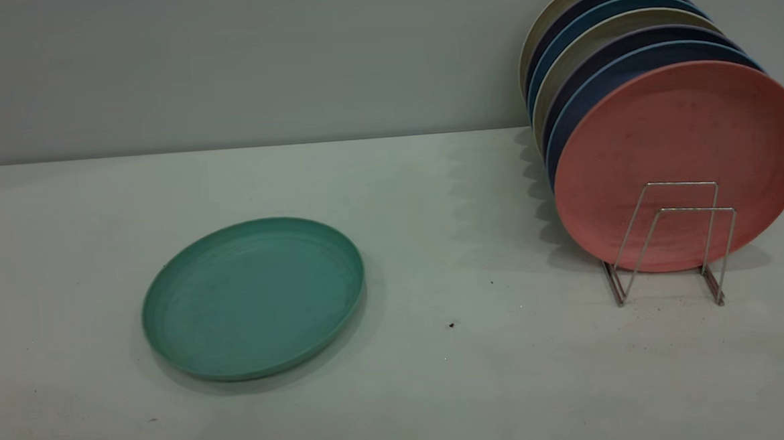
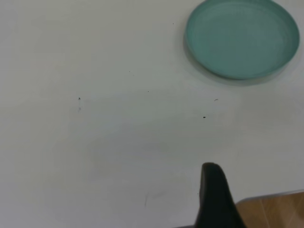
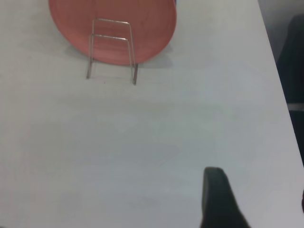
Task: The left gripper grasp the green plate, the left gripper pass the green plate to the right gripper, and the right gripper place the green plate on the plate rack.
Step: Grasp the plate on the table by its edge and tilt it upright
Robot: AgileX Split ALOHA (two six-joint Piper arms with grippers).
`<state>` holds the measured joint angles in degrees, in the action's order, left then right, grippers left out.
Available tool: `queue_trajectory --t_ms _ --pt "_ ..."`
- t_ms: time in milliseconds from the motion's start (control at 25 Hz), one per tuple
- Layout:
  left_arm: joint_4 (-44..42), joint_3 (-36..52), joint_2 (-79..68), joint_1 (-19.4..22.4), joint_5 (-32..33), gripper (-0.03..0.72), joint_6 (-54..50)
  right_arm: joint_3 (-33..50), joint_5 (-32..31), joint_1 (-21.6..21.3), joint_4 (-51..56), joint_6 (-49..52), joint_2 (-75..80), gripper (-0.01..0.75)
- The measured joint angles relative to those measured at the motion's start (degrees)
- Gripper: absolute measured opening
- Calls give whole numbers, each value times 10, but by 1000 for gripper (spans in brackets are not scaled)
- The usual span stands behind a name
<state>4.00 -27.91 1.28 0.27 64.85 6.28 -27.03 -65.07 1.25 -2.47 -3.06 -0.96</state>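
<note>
Hands held nothing: only one black finger of the left hand (image 2: 216, 197) and one of the right hand (image 3: 219, 199) showed, above bare counter (image 1: 441, 392), the left hand open, while how far the right was open could not be told. Green plate (image 1: 254, 297) lay flat on the counter, well apart from the rack (image 1: 670, 244), which held upright plates, a pink plate (image 1: 681, 164) foremost.

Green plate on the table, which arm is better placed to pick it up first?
Left. The green plate lies flat on the left side, within the left wrist view; the right wrist view shows only the plate rack.
</note>
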Motion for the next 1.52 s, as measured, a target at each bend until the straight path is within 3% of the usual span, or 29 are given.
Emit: queue_trajectory --t_ms 1520 --pt "12 0 0 0 0 487 2 0 0 0 0 -1 0 429"
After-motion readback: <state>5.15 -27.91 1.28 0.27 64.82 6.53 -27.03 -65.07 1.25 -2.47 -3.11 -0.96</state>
